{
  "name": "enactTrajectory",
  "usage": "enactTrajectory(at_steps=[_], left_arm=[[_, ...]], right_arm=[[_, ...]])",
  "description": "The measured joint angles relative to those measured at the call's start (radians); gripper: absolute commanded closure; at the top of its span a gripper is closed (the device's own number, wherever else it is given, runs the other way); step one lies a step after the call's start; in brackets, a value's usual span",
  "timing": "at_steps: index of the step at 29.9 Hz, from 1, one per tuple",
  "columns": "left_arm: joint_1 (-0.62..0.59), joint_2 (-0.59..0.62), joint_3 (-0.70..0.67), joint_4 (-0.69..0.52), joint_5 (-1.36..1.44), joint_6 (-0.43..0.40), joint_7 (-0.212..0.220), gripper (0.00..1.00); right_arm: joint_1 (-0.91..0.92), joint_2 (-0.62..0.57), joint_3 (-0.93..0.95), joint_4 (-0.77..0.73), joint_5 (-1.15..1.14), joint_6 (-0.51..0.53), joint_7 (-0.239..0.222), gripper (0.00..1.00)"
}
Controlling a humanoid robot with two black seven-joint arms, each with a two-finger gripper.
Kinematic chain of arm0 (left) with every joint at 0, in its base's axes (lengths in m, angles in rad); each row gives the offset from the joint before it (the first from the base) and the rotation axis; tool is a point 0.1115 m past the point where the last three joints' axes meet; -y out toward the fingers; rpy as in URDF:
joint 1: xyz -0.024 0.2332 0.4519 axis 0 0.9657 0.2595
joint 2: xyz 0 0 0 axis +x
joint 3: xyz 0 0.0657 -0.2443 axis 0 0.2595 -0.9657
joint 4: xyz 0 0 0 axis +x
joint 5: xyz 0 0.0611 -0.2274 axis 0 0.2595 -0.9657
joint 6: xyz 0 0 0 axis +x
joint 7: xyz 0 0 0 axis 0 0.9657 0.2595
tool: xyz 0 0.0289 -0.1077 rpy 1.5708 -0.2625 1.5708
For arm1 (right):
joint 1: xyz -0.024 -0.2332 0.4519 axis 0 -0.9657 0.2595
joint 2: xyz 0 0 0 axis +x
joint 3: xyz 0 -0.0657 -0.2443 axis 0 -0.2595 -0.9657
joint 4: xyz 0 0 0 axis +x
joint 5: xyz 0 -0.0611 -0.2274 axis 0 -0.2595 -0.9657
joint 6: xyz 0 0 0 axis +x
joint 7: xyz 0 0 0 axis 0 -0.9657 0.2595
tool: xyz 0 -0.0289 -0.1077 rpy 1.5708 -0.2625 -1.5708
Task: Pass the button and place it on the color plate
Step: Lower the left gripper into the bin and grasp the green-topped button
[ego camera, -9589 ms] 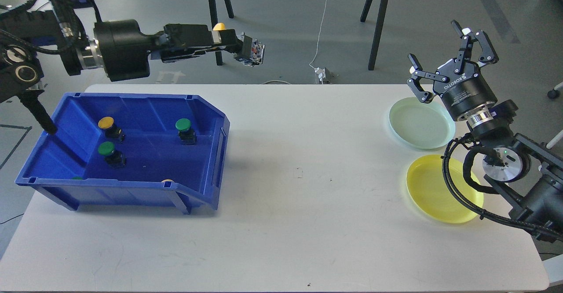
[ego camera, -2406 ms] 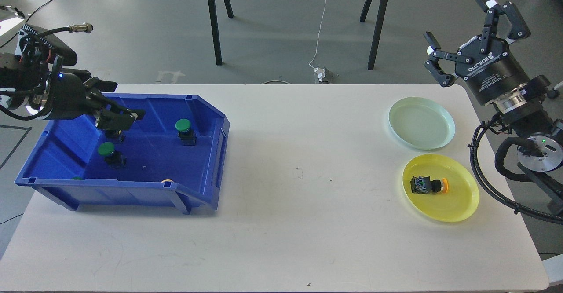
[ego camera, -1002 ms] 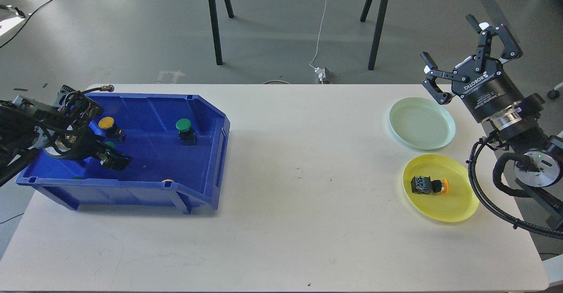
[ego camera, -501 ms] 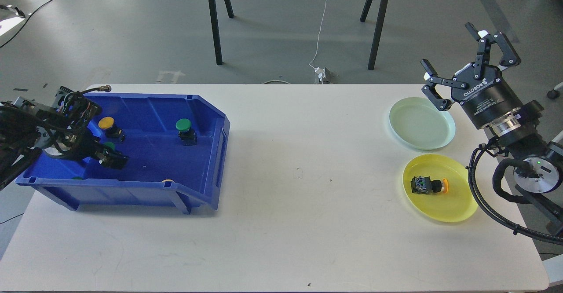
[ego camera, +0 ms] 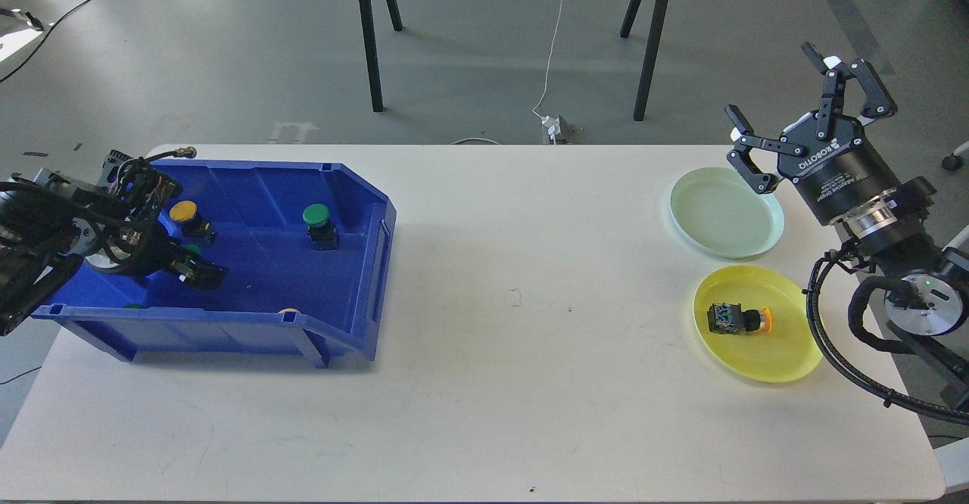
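Observation:
A blue bin [ego camera: 363, 262] on the left holds a yellow button [ego camera: 182, 213] and a green button [ego camera: 316, 216]. My left gripper [ego camera: 198, 273] is low inside the bin, at a second green button [ego camera: 192, 249] whose cap just peeks out behind it. Its dark fingers cannot be told apart. A yellow-orange button [ego camera: 738, 318] lies on its side on the yellow plate [ego camera: 787, 356]. The pale green plate [ego camera: 723, 216] holds nothing. My right gripper [ego camera: 783, 95] is open and empty, raised above the green plate's far right edge.
Two more caps show at the bin's near wall, one green [ego camera: 133, 306] and one orange [ego camera: 288, 311]. The white table [ego camera: 515, 353] stretches between bin and plates. Stand legs [ego camera: 651, 35] and a cable lie on the floor behind.
The yellow-orange button held by the left gripper 9.6 s ago now lies on the yellow plate. The left arm has dropped into the bin. In the last second both grippers only shifted slightly.

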Motion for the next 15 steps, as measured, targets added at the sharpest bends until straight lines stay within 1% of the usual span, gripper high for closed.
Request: enactTrajectory(at_steps=[4, 6, 7, 8, 10, 13, 15], left_arm=[[0.000, 0.001, 0.029, 0.000, 0.000, 0.000, 0.000, 0.31], [0.000, 0.002, 0.036, 0.001, 0.000, 0.000, 0.000, 0.33], [0.000, 0.002, 0.038, 0.001, -0.001, 0.000, 0.000, 0.37], [0.000, 0.002, 0.039, 0.001, -0.001, 0.000, 0.000, 0.44], [0.000, 0.002, 0.040, 0.001, -0.002, 0.000, 0.000, 0.49], [0.000, 0.002, 0.040, 0.001, -0.002, 0.000, 0.000, 0.61], [0.000, 0.002, 0.040, 0.001, -0.003, 0.000, 0.000, 0.62]], right_arm=[[-0.002, 0.000, 0.002, 0.002, 0.000, 0.000, 0.000, 0.02], [-0.002, 0.000, 0.003, 0.002, 0.000, 0.000, 0.000, 0.02], [-0.002, 0.000, 0.004, 0.002, 0.000, 0.000, 0.000, 0.02], [-0.003, 0.000, 0.004, 0.002, 0.000, 0.000, 0.000, 0.02], [-0.003, 0.000, 0.004, 0.002, 0.000, 0.000, 0.000, 0.02], [-0.004, 0.000, 0.004, 0.002, 0.000, 0.000, 0.000, 0.02], [-0.004, 0.000, 0.004, 0.002, 0.000, 0.000, 0.000, 0.02]])
